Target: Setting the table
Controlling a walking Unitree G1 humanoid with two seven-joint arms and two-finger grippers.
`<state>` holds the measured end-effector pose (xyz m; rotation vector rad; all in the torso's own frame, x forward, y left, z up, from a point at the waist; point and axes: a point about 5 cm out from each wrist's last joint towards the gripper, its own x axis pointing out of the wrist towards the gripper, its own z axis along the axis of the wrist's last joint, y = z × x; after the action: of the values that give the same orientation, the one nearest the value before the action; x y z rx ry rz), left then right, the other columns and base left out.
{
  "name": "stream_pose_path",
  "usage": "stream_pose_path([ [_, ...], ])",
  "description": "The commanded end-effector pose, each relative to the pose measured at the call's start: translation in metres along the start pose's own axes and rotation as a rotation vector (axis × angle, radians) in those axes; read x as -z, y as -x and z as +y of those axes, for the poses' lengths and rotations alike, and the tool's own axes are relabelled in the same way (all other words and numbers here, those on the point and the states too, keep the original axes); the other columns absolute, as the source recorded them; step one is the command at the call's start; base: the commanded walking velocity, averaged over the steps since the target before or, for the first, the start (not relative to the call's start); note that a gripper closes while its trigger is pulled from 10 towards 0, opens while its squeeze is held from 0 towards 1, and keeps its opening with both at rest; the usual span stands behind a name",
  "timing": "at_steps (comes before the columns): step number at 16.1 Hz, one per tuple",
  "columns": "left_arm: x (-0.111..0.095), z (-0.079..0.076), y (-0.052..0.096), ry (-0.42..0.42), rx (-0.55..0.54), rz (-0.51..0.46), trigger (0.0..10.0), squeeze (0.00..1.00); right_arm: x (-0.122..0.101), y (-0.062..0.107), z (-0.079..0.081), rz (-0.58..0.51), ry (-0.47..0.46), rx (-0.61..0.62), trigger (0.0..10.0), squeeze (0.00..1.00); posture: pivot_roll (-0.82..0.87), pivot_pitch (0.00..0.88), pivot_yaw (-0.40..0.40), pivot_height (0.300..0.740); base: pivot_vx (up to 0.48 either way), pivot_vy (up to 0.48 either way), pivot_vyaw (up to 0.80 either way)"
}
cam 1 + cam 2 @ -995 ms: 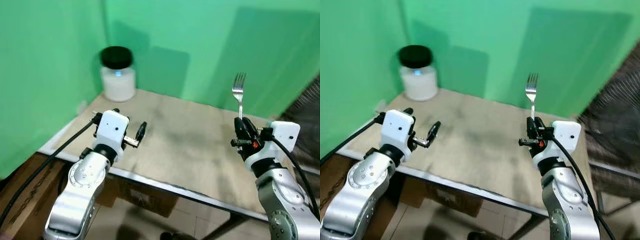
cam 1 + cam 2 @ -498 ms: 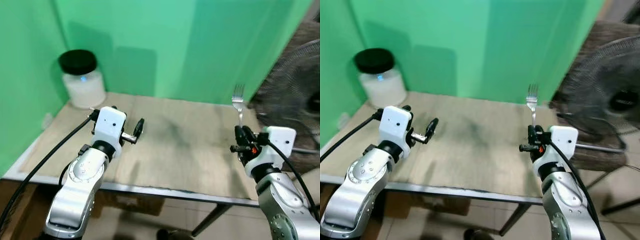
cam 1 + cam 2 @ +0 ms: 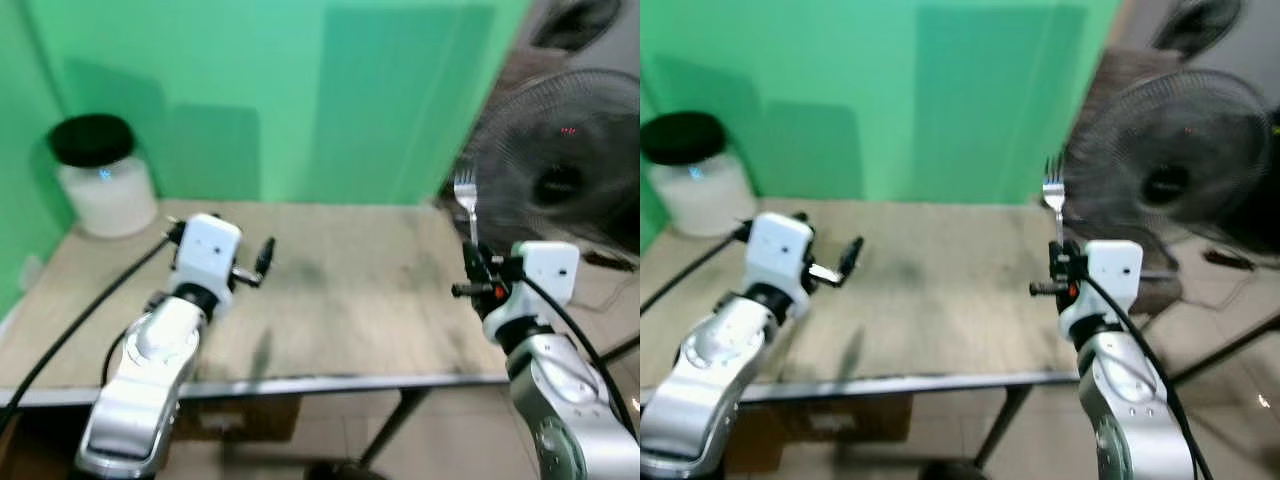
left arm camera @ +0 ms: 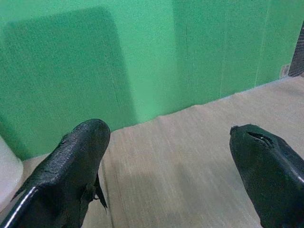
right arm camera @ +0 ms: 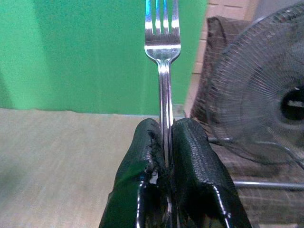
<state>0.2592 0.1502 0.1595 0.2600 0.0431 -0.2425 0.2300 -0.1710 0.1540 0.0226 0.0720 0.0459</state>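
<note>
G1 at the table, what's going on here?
The right tool is shut on a fork, held upright with the tines up, above the right end of the wooden table. The left tool is open, holds nothing and hovers over the table's left part. A white jar with a black lid stands at the far left corner against the green wall. A standing fan is off to the right. No plate or other cutlery is on the table in these views.

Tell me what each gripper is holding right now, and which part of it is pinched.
The right gripper holds a fork upright, fingers shut on its handle, tines up. The left gripper is open and holds nothing.
</note>
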Motion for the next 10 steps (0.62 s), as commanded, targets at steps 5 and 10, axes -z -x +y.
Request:
stream_pose_path([
  [5, -0.0043, -0.0054, -0.002, 0.003, 0.013, -0.024, 10.0, 0.0, -0.0099, 0.0007, -0.0049, -0.056, -0.027, 0.051, 10.0, 0.0, 0.02, 0.0, -0.059, 0.74, 0.0, 0.0, -0.76],
  [10, -0.0059, -0.0088, -0.0025, 0.085, -0.056, -0.099, 10.0, 0.01, -0.0018, 0.0023, -0.0099, -0.011, -0.058, 0.069, 10.0, 0.0, 0.02, 0.0, -0.059, 0.74, 0.0, 0.0, -0.74],
])
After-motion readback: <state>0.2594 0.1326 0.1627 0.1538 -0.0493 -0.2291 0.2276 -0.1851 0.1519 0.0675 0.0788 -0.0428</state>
